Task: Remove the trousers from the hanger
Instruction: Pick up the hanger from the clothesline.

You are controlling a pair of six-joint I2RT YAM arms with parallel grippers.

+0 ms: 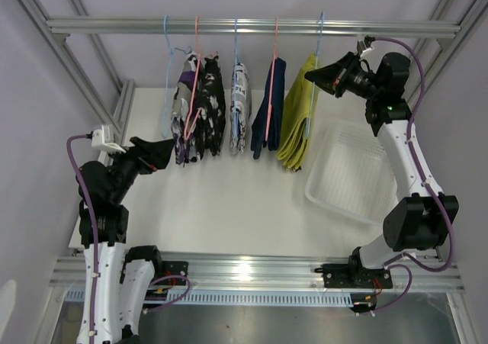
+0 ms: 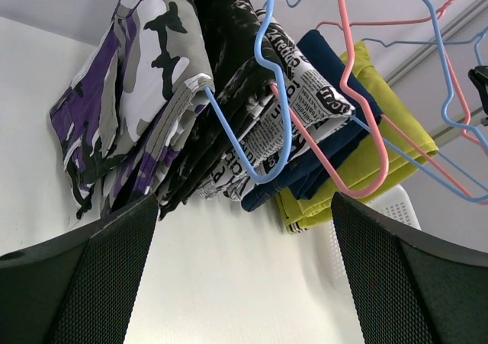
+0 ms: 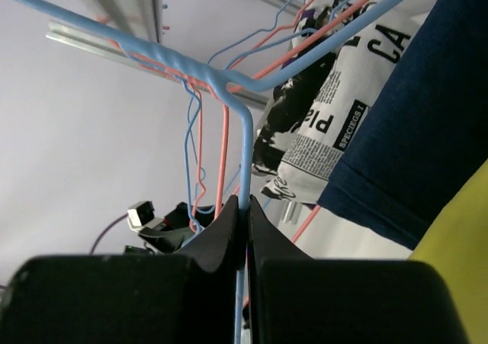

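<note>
Five folded trousers hang on wire hangers from the top rail (image 1: 244, 25): purple camouflage (image 2: 137, 92), black-and-white patterned (image 1: 202, 119), newsprint patterned (image 1: 240, 107), navy blue (image 1: 271, 107) and yellow-green (image 1: 297, 123). My right gripper (image 1: 319, 75) is shut on the blue wire hanger (image 3: 244, 161) that carries the yellow-green trousers (image 3: 457, 260), just below its twisted neck. My left gripper (image 1: 164, 155) is open and empty. It is raised, left of the camouflage pair, and points at the row of trousers with the jaws wide apart (image 2: 244, 203).
A white perforated basket (image 1: 351, 172) lies on the white table at the right, below the right arm. Pink and blue hanger hooks sit spaced apart on the rail. Aluminium frame posts stand at both sides.
</note>
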